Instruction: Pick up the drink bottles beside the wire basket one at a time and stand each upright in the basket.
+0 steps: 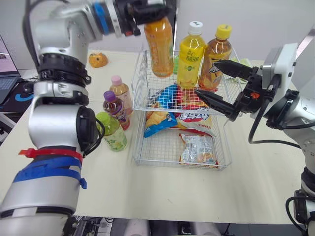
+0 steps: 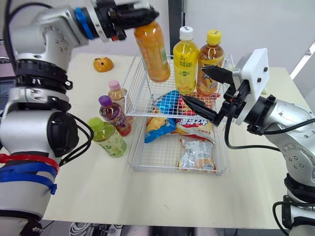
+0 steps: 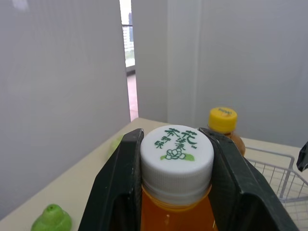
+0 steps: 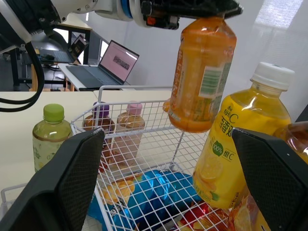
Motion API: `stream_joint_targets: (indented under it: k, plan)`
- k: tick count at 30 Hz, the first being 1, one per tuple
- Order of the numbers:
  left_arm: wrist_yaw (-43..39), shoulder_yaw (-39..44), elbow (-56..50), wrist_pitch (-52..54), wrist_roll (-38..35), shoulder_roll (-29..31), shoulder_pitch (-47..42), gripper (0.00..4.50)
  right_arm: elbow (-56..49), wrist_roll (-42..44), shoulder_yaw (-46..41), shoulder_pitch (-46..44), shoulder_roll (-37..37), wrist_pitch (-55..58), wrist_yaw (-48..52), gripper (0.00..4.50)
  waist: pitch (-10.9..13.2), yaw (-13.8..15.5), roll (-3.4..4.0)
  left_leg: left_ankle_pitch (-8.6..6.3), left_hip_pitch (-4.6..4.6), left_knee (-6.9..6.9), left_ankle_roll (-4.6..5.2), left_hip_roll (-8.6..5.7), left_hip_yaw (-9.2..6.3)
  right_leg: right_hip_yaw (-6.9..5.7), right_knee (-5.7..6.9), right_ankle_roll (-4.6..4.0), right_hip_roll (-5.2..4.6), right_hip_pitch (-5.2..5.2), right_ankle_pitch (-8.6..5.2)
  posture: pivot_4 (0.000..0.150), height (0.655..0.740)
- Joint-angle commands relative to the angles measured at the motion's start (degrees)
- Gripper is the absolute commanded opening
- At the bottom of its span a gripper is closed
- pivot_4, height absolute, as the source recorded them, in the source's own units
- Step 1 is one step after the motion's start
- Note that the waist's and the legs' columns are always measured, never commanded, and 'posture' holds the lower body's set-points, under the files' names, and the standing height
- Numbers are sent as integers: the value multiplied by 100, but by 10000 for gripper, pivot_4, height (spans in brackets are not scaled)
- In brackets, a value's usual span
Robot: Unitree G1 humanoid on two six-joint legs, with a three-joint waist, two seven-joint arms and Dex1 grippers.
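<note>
Left end effector is clenched on the orange bottle, which hangs slightly tilted over the left rear corner of the wire basket. The left wrist view gives the detail: black fingers pinch the white cap, green print on top. The right end effector is released, jaws spread wide, hovering by the amber bottle, which stands upright in the basket just beside the yellow bottle. The right wrist view catches the orange bottle's base off the mesh, with snack packs below. On the bench, left of the basket, the pink-capped bottle, purple-capped bottle and green bottle stand close together.
</note>
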Motion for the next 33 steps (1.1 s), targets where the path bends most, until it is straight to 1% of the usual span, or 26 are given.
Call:
stream_joint_targets:
  k: [1, 6, 14, 16, 17, 20, 22, 23, 24, 26, 28, 31, 33]
  plan:
    - [40, -42, -313, -372, 59, -91, -35, 13607, -251, 146, -253, -25, -97, 3, -142, 45000, 0, 3, 0, 0, -1, 1, 0, 0, -1, 0, 0, 0, 0, 0, 0, 1500, 7400]
    - [139, -26, -119, -657, 105, -318, 95, 13607, -292, 246, -265, -7, -142, 36, -241, 45000, -1, 11, 2, 0, -3, 1, 0, -1, -1, -1, -2, 0, -1, 1, 0, 1500, 7400]
    - [330, 34, 377, -1055, 155, -492, -33, 13607, -286, 341, -221, -53, -162, 74, -353, 45000, -1, 11, 2, 0, 0, 3, 1, -2, -1, -1, 1, 0, -1, 4, 0, 1500, 7400]
    - [290, 42, 417, -1110, 149, -510, -31, 20737, -274, 360, -204, -75, -157, 93, -367, 45000, -1, 12, 2, 0, -1, 4, 0, -2, -2, -2, 1, 0, -1, 4, 0, 1500, 7400]
    - [237, 54, 406, -1089, 123, -506, -27, 21810, -270, 373, -197, -81, -158, 101, -369, 45000, -1, 11, 2, 0, 0, 4, 1, -2, -1, -2, 1, 0, -1, 5, 0, 1500, 7400]
    - [209, 126, 342, -1015, 59, -451, -38, 30817, -257, 397, -189, -86, -176, 109, -350, 45000, -1, 10, 1, 0, -1, 5, 1, -2, -1, -2, 1, 0, -1, 4, 0, 1500, 7400]
    - [260, 191, 259, -990, 55, -308, -23, 37613, -227, 403, -184, -86, -196, 93, -287, 45000, -1, 10, 2, 0, -1, 5, 1, -1, -2, -2, 1, 0, -1, 4, 0, 1500, 7400]
    - [279, 233, 217, -948, 41, -228, -13, 40256, -209, 405, -176, -91, -202, 85, -255, 45000, -1, 1, 2, 0, -1, 5, 0, -1, -2, -2, 1, 0, -1, 4, 0, 1500, 7400]
    - [307, 290, 133, -867, 13, -112, 24, 44281, -199, 415, -168, -86, -216, 72, -203, 45000, -1, -8, 2, 0, -1, 5, 0, 0, -1, -1, 1, 0, 0, 3, 0, 1500, 7400]
    - [406, 406, -57, -805, -7, 179, 185, 44794, -129, 420, -121, -124, -228, 37, -78, 45000, -1, -25, 2, 0, 1, 4, 0, 2, -1, 0, 3, 0, 2, 3, 0, 1500, 7400]
    - [576, 582, -360, -750, -38, 526, 529, 44794, -2, 411, -39, -205, -221, -22, 103, 45000, -5, -51, 9, 0, 3, 3, 0, 5, 0, 2, 3, 0, 4, 2, 0, 1500, 7400]
    - [833, 1025, -1323, -314, -262, 1116, 1467, 44794, 250, 392, 170, -379, -180, -137, 510, 45000, -12, -64, 22, 0, 12, 0, 0, 4, 5, 10, 5, 0, 3, 5, 0, 1500, 7400]
    - [1085, 1450, -2144, 13, -467, 1461, 2258, 44794, 473, 351, 337, -513, -146, -243, 856, 45000, -12, -78, 22, 0, 15, 1, 0, 6, 3, 9, 6, 0, 2, 8, 1, 1500, 7400]
